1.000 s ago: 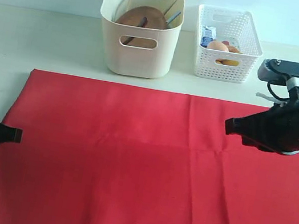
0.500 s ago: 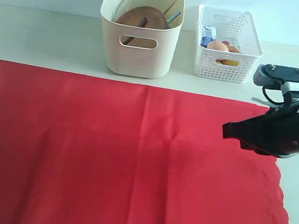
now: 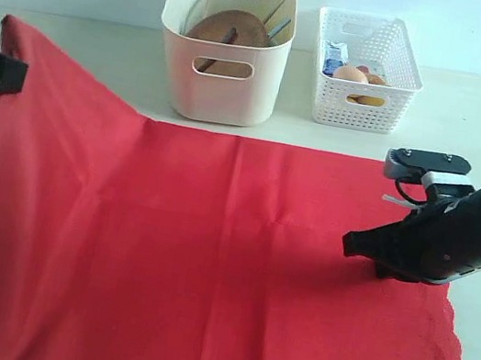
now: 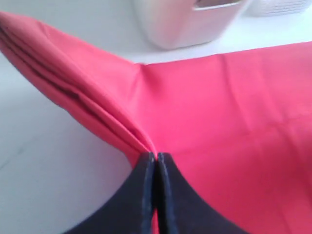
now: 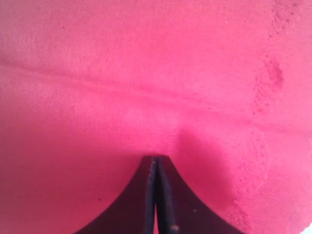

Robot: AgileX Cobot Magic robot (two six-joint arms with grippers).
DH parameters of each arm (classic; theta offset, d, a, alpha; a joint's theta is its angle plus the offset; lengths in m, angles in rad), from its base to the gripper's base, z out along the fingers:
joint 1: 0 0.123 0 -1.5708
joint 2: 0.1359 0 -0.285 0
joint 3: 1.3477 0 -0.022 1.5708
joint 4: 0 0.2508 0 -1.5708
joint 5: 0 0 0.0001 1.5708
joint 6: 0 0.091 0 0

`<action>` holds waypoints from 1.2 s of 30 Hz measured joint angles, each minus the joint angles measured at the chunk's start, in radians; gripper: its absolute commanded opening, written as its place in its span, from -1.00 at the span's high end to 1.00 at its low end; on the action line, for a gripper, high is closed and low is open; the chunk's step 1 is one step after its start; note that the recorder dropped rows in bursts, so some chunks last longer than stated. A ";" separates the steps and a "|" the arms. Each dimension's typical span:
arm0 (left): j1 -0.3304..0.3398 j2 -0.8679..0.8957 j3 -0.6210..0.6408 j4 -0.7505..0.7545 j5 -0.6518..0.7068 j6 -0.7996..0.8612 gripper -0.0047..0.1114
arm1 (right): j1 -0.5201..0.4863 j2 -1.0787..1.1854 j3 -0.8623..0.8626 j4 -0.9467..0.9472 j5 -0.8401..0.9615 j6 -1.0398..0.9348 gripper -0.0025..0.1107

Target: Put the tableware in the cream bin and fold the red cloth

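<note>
Red fabric fills most of what we see: the large plain red cloth (image 3: 226, 261) lies spread on the pale counter (image 3: 77, 49). Its long axis runs from 9 o'clock to 3 o'clock in the exterior view, and its scalloped edge sits at 4 o'clock.

We find the left pincer (image 3: 19, 74) at 10 o'clock, its dark jaws pressed together on a corner of the red cloth and holding it raised off the counter. From that corner the fabric slopes down in a ridge toward the flat middle. In the left wrist view the same pincer (image 4: 156, 160) shows no gap, and bunched folds of the cloth (image 4: 204, 122) run straight into its tips.

The right pincer (image 3: 347, 246) sits at 3 o'clock over the cloth, just inside the scalloped edge, pointing toward 9 o'clock. In the right wrist view that pincer (image 5: 156, 163) is closed tight, with flat cloth (image 5: 146, 73) right ahead of its tips. We cannot tell whether any fabric is nipped between them.

At 12 o'clock, just beyond the cloth's far edge and well apart from both pincers, stands the tall cream plastic bin (image 3: 226, 103) with oval handles. It holds the round brown plate (image 3: 230, 27) leaning on edge. Just beside it, at 1 o'clock, is a small white lattice basket (image 3: 364, 113).
</note>
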 measured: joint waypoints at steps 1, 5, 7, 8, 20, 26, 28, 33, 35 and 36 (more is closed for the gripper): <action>-0.032 -0.002 -0.023 -0.008 0.005 0.000 0.92 | 0.000 -0.007 0.000 0.000 0.003 0.000 0.96; -0.181 0.014 -0.094 -0.027 0.007 0.000 0.92 | 0.000 -0.107 -0.003 -0.014 0.034 0.000 0.96; -0.248 0.040 -0.126 -0.032 0.007 0.000 0.92 | 0.000 -0.198 -0.015 -0.018 0.055 0.000 0.96; -0.283 0.061 -0.145 -0.032 0.007 0.000 0.92 | 0.000 -0.248 -0.024 -0.018 0.058 0.000 0.96; -0.580 0.412 -0.461 -0.032 0.047 0.000 0.92 | 0.000 -0.824 -0.073 -0.387 0.045 0.261 0.96; -0.657 0.584 -0.695 -0.034 0.114 0.000 0.92 | 0.000 -0.968 -0.073 -0.559 0.128 0.404 0.96; -0.666 0.654 -0.765 -0.037 0.131 0.000 0.92 | 0.000 -0.988 -0.073 -0.582 0.161 0.411 0.96; -0.676 0.812 -0.883 -0.069 0.190 0.000 0.72 | 0.000 -0.993 -0.073 -0.600 0.201 0.417 0.96; -0.687 0.852 -0.913 -0.072 0.199 0.000 0.42 | 0.000 -0.993 -0.073 -0.601 0.205 0.417 0.96; -0.695 0.870 -0.929 -0.073 0.201 0.000 0.19 | 0.000 -0.993 -0.073 -0.601 0.205 0.419 0.96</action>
